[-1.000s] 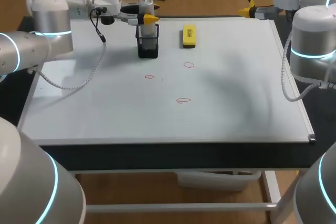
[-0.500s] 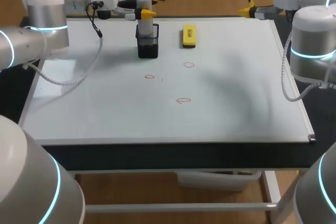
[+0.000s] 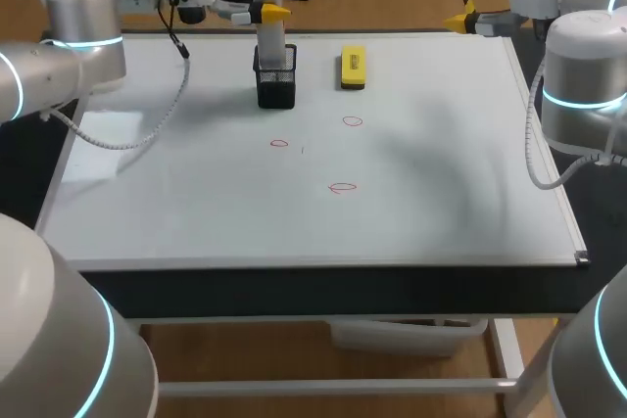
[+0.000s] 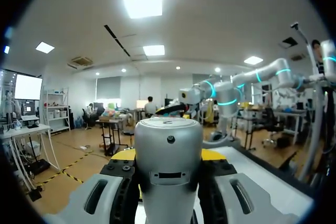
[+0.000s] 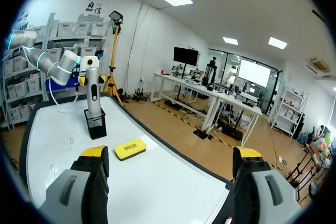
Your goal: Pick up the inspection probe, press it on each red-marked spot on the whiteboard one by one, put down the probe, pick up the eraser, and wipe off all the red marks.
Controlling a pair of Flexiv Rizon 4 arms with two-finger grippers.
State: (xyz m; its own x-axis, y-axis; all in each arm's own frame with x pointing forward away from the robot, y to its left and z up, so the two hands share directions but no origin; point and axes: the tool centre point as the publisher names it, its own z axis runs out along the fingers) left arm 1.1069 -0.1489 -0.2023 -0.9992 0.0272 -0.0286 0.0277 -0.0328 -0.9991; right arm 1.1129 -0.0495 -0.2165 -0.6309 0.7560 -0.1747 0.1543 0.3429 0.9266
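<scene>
Upper left of centre in the head view, the probe [image 3: 272, 46] stands upright in the black mesh holder [image 3: 275, 88], its top clamped by the left gripper [image 3: 266, 11]. Just right lies the eraser [image 3: 353, 66]; red marks [image 3: 342, 187] dot the whiteboard [image 3: 441, 163] below. At upper right the right gripper [image 5: 170, 153] gapes wide.

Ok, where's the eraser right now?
In the head view the eraser lies flat on the whiteboard near its far edge, just right of the black holder.

Left pincer [image 3: 263, 12] clamped tight, right pincer [image 5: 170, 157] spread open.
</scene>
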